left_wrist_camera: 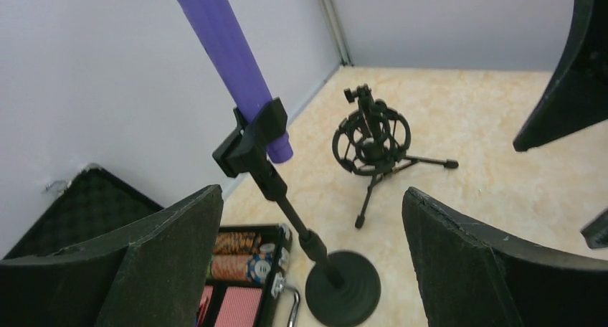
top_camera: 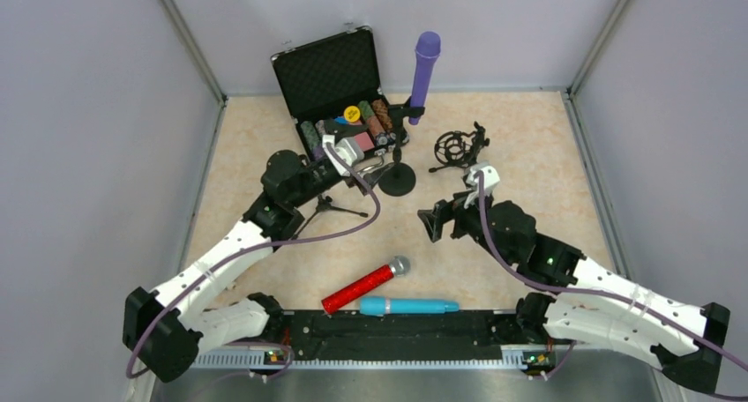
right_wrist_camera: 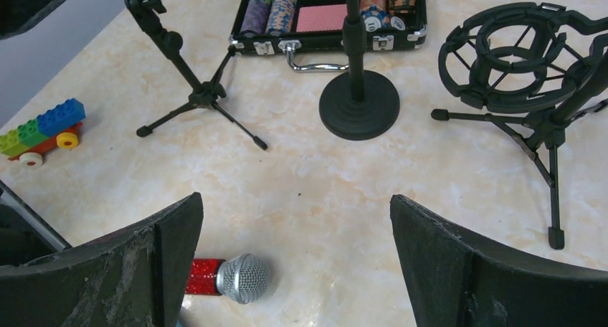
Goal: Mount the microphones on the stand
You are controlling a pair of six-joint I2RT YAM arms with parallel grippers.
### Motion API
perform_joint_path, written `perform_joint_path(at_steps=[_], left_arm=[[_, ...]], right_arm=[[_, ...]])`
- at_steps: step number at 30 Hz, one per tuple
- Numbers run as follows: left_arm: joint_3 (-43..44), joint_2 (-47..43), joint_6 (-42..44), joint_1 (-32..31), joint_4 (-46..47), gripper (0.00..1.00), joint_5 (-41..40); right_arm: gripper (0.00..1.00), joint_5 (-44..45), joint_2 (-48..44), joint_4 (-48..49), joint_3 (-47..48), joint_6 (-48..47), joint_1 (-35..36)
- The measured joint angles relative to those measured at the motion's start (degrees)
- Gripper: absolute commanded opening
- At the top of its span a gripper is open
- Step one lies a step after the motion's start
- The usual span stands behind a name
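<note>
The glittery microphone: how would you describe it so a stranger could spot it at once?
Start at the black base rail along the near edge. Just beyond it lie two microphones; the red microphone is the slanted one beside the light blue microphone. Only it has glitter and a silver mesh head.

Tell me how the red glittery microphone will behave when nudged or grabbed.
The red microphone is a round stick lying flat, so a sideways nudge would likely roll it. It looks rigid, unlikely to flex. Its glittery body probably slips less than smooth plastic.
</note>
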Motion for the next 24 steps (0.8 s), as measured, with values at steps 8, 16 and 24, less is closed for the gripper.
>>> perform_joint_path(at_steps=[8, 16, 24], left_arm=[[7.5, -1.1, 3.6, 0.0, -24.4, 0.99, -1.9], [7.8, 0.9, 7.3, -0.2, -33.4, 0.99, -1.4], [3.9, 1.0, 9.8, -0.4, -33.0, 0.99, -0.4]], right_arm=[[0.99, -11.6, 5.9, -1.9, 5.6, 2.6, -13.3], [0.99, -31.5, 11.5, -2.6, 7.1, 5.6, -29.2], [0.99, -46.3, 16.5, 0.5, 7.1, 11.3, -45.1]])
